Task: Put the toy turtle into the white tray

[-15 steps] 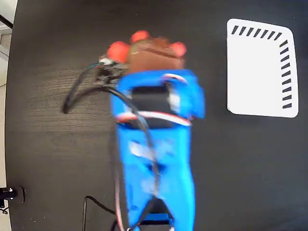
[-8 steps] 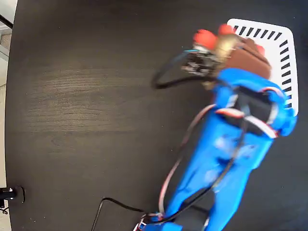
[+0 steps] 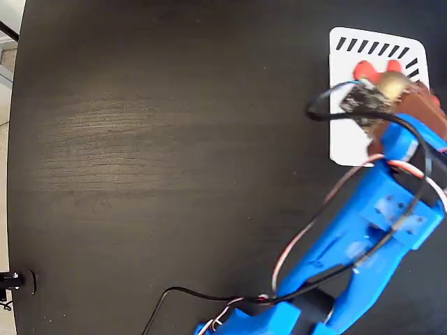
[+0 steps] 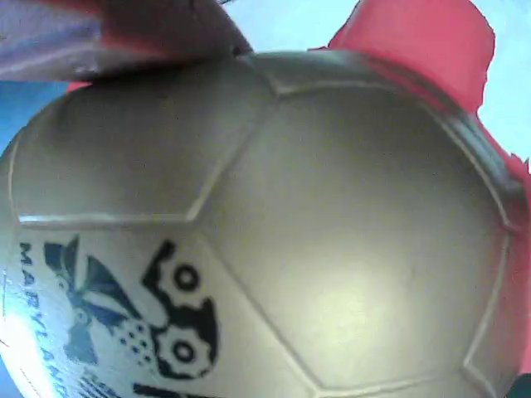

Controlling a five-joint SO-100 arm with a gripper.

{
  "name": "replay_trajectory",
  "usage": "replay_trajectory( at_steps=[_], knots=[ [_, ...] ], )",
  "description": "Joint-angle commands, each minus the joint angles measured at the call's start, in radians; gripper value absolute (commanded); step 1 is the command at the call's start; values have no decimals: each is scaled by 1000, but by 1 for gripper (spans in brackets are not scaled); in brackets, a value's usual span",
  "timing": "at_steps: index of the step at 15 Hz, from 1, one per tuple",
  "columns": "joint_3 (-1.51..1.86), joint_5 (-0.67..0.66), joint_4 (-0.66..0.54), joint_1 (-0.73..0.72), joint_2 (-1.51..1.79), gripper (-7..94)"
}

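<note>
The toy turtle hangs over the upper right part of the white tray in the fixed view, its red legs and beige shell showing. My gripper, brown-fingered on the blue arm, is shut on it from the lower right. The tray's black stripes run along its top and right edges. In the wrist view the turtle's metallic shell, with a black printed mark, fills the frame. A red leg sticks out at the top right, and a dark finger presses on the shell's top left.
The black table spreads out left of the tray, its left edge near the frame's side. Black and red-white cables trail along the arm to its base at the bottom. A small black fitting sits at the lower left edge.
The arm has swung from the table's upper middle to the right, carrying the turtle, which now hangs over the white tray.
</note>
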Motion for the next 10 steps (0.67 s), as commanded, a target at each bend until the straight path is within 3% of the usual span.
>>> replay_trajectory(
  at_steps=[1, 7, 10],
  knots=[
    [-107, 20, -12, 26, -12, 0],
    [-118, 12, -167, 5, -206, 0],
    [-98, 18, -189, -25, -258, 0]
  ],
)
